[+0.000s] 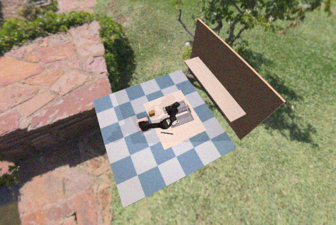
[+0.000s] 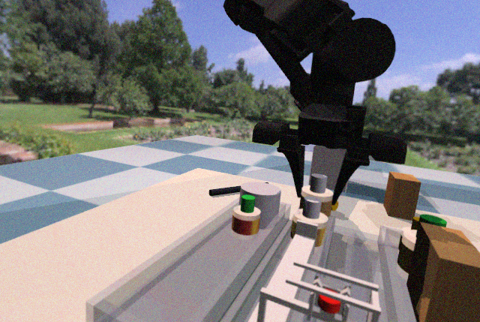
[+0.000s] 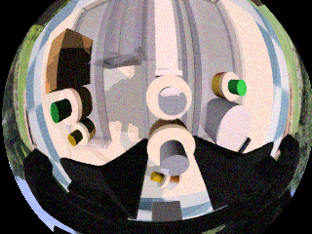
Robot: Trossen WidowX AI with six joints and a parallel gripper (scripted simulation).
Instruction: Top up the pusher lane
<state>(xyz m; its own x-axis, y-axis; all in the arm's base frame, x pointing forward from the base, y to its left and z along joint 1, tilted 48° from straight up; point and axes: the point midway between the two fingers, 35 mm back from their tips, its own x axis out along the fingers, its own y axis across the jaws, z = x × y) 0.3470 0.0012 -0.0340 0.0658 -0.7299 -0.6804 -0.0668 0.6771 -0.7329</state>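
Grey-capped jar [image 2: 317, 193] gripped by end effector [image 2: 316, 198], lower body hidden

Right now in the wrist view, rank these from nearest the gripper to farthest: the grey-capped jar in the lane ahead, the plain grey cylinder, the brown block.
1. Grey-capped jar in the lane: straight ahead of the gripper and the jar it holds.
2. Plain grey cylinder: off to the right.
3. Brown block: far upper left.

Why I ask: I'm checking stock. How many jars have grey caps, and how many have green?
Grey-capped jars: 2
Green-capped jars: 2
Total: 4
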